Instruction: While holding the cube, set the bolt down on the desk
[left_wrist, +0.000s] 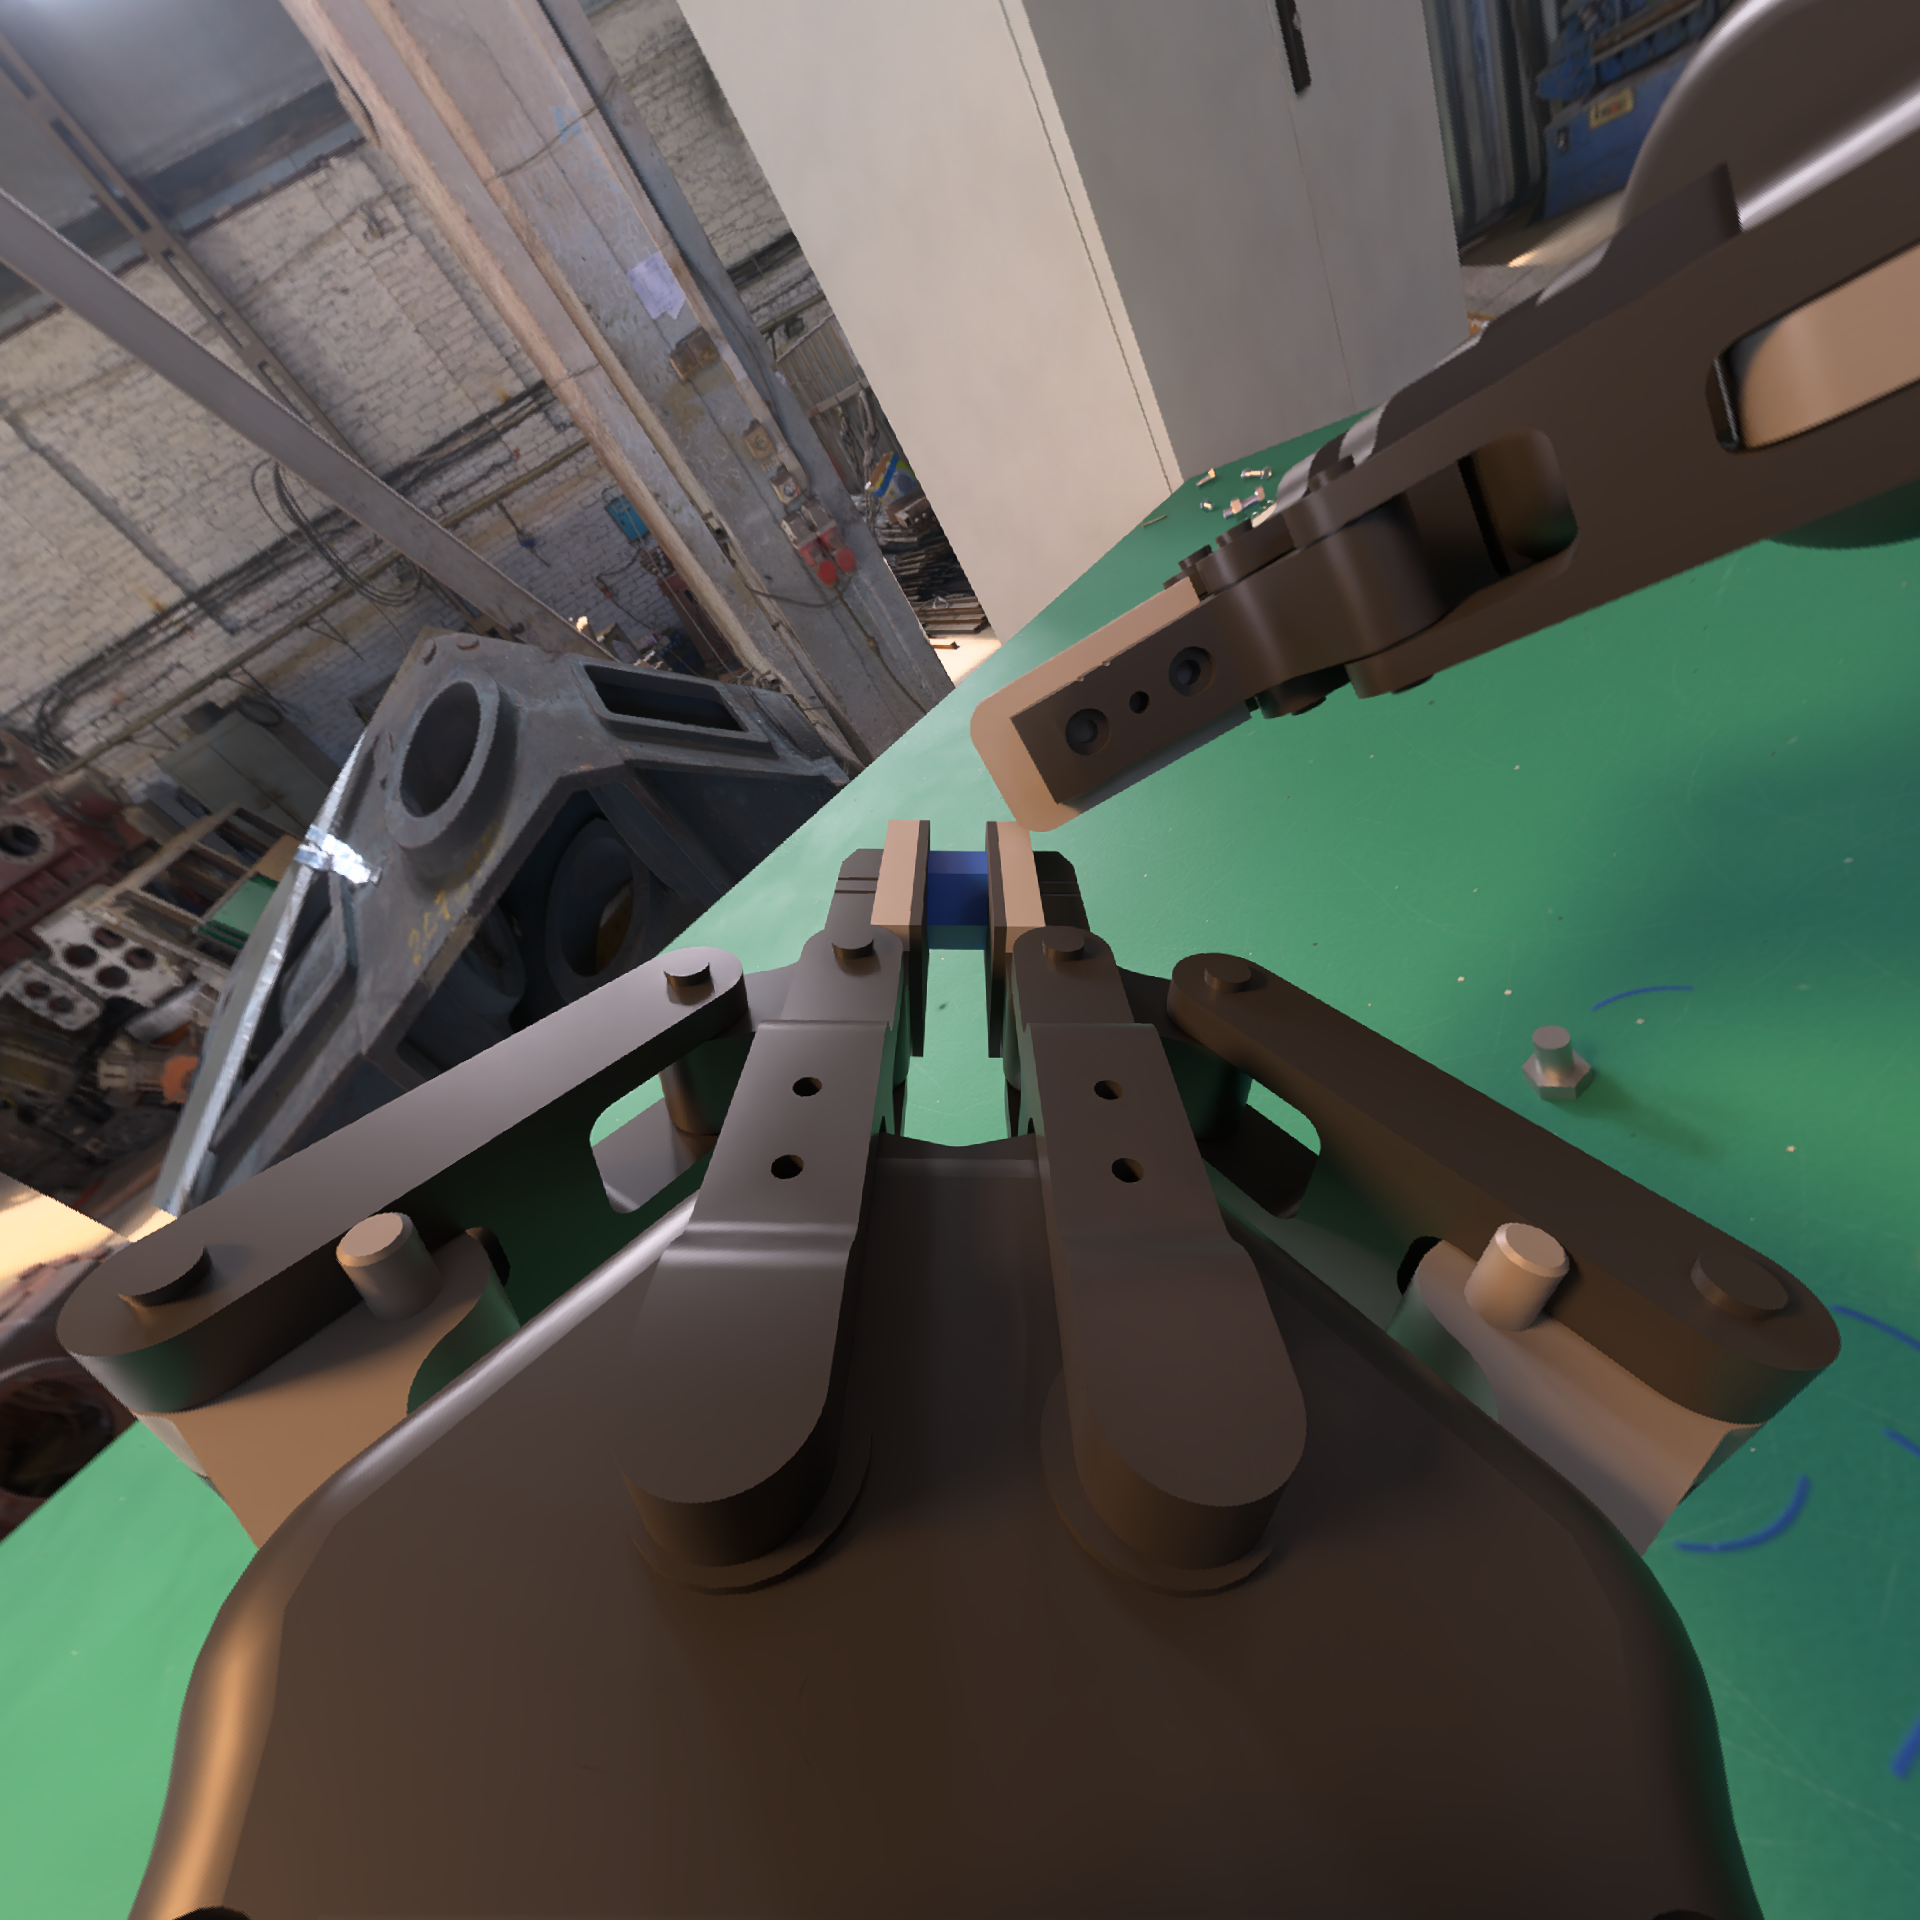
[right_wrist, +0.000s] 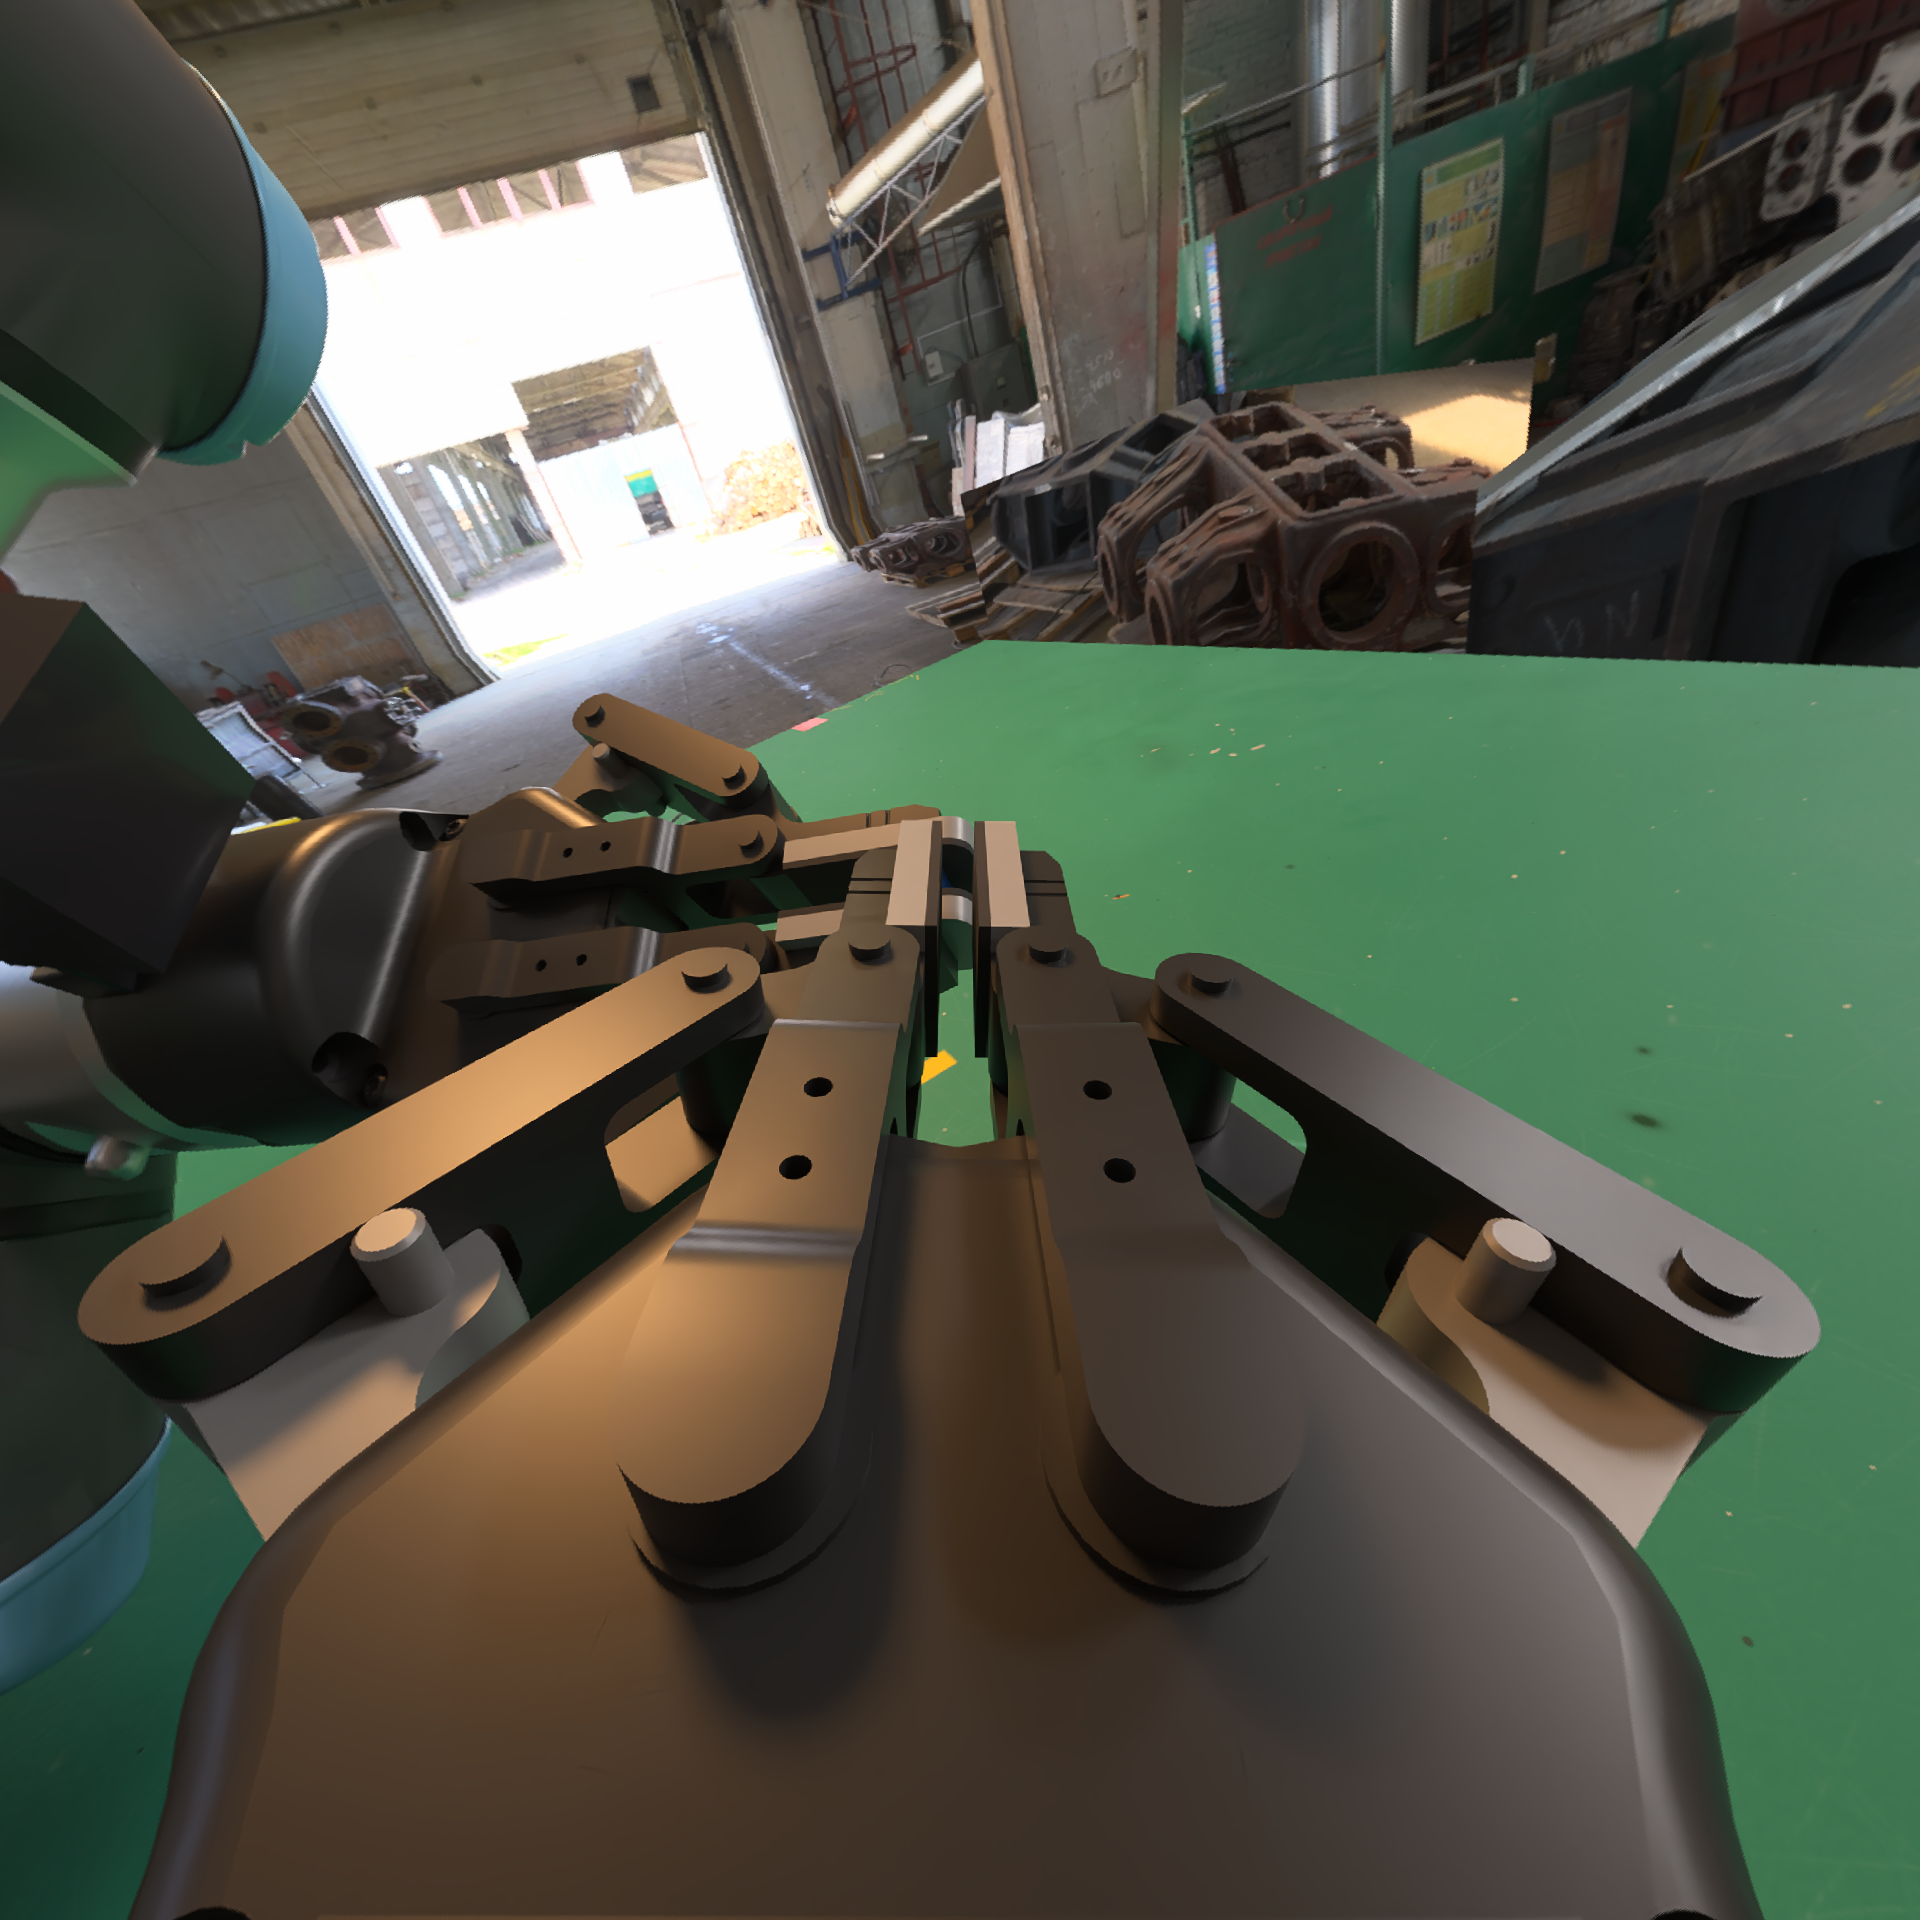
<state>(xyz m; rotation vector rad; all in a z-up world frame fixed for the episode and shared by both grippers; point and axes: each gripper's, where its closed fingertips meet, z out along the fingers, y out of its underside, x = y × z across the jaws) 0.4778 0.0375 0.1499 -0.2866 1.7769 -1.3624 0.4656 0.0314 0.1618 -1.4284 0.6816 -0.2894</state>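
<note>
Left gripper: we see the left gripper (left_wrist: 957, 862) closed to a narrow gap, its pads pressed on both sides of the cube (left_wrist: 956, 902).
Cube: small and blue, held just above the green desk (left_wrist: 1351, 935) near its edge; only its top and near face show between the pads.
Right gripper: in its own view we find the right gripper (right_wrist: 958, 868) drawn almost together, with only a narrow empty gap between its pads.
Standing bolt: a grey hex bolt (left_wrist: 1555, 1062) rests on the desk on its head, shank pointing up, well apart from both grippers.
Loose fasteners: a few tiny screws (left_wrist: 1236, 499) lie far off on the desk by the foot of a white cabinet (left_wrist: 1039, 312).
Left wrist view only: we get the cube, the standing bolt and the screws here; the right gripper shows side-on, and the gap between its pads is hidden.
Right wrist view only: we get the empty right pads, with the left gripper reaching in from the left; a mere sliver of blue marks the cube.
</note>
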